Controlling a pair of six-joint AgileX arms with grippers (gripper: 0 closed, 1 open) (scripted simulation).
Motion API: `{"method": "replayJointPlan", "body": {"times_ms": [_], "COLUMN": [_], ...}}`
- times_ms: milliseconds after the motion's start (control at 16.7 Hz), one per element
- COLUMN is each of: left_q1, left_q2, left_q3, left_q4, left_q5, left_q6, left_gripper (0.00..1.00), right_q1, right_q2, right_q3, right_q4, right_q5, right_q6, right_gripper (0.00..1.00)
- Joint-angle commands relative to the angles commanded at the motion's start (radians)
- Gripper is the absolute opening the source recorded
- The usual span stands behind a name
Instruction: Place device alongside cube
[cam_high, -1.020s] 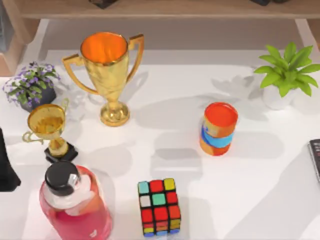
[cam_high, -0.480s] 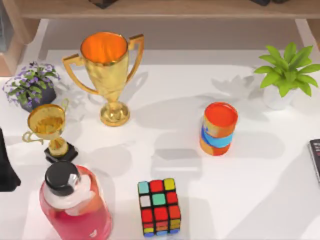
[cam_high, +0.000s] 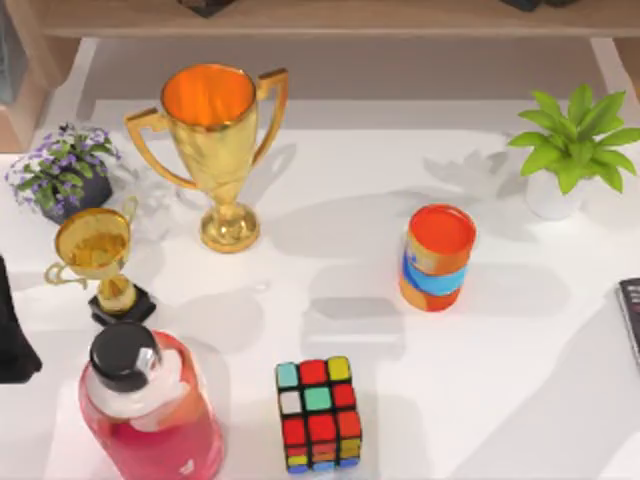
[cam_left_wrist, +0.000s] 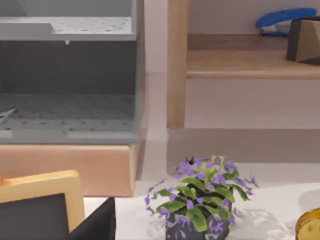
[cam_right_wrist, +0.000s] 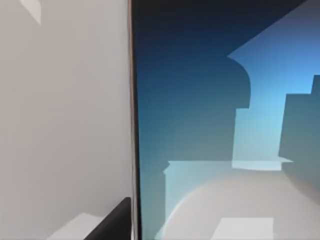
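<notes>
Setting: white table (cam_high: 520, 400) under a wooden shelf, crowded with decor along the far and left sides.
Cube: the cube (cam_high: 319, 413) sits at the near edge, a little left of centre, with bare tabletop on its right, which looks like your natural landing spot.
Device: the device (cam_right_wrist: 220, 125) lies flat and very close under your right wrist camera, its blue screen crossed by shadows; that closeness suggests the right arm is poised over it for a pickup.
Right claw: a dark tip at the device's edge may be a finger, but you cannot tell whether the claw is open or closed.
Left arm: parked at the table's left edge, looking past the purple flower pot (cam_left_wrist: 200, 205).
Obstacle: the orange can (cam_high: 437, 257) stands between right side and cube, so carry nearer than it.
</notes>
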Motion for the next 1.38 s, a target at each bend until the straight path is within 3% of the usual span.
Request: {"method": "replayJointPlan", "body": {"times_ms": [120, 1380], "left_q1": [0.0, 0.0], "left_q2": [0.0, 0.0], "left_q3": [0.0, 0.0], "left_q4": [0.0, 0.0], "left_q5": [0.0, 0.0], "left_q6": [0.0, 0.0], "left_gripper": [1.0, 1.0], "right_q1": [0.0, 0.027], "right_q2": [0.0, -0.103], "right_q3": [0.0, 0.073], "right_q4": [0.0, -0.093], "right_q5": [0.0, -0.009], "right_q6": [0.0, 0.05], "right_gripper": [0.0, 0.0]}}
